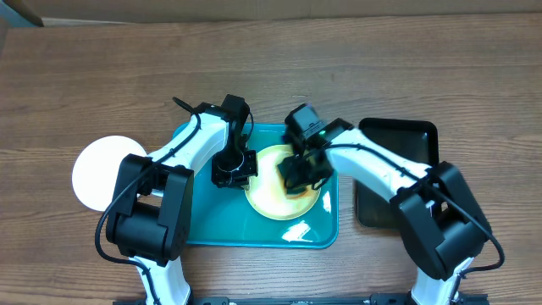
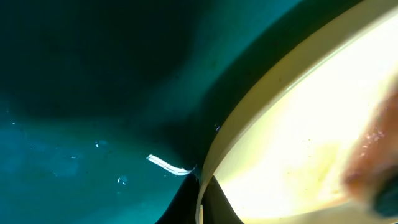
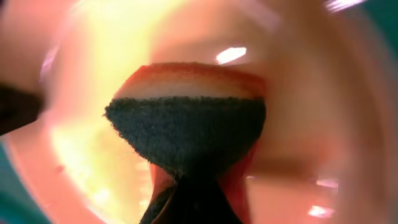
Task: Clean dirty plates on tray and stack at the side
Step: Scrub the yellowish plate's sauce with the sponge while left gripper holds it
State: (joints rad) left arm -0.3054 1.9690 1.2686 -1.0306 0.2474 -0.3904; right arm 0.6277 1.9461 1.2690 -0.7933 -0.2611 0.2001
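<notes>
Two arms are both down over the teal tray (image 1: pixel 199 229) right now. We see the pale yellow plate (image 1: pixel 275 203) lying in the tray's 3 o'clock half. The white plate (image 1: pixel 100 174) lies flat on the wooden table (image 1: pixel 102 76) just off the tray's 9 o'clock edge. The left gripper (image 1: pixel 233 168) is at the pale yellow plate's 9 o'clock rim. In the left wrist view its dark fingers (image 2: pixel 221 208) sit on either side of that rim (image 2: pixel 261 99), so we'd call it pinched on the plate. The right gripper (image 1: pixel 301 175) hangs over the middle of the plate, toward its 1 o'clock side, and it's clamped on a sponge (image 3: pixel 186 124) with the dark scrubby face showing. The right wrist view is too blurry to tell if the sponge touches the plate. A black tray (image 1: pixel 398 140) lies at 3 o'clock of the teal one.
</notes>
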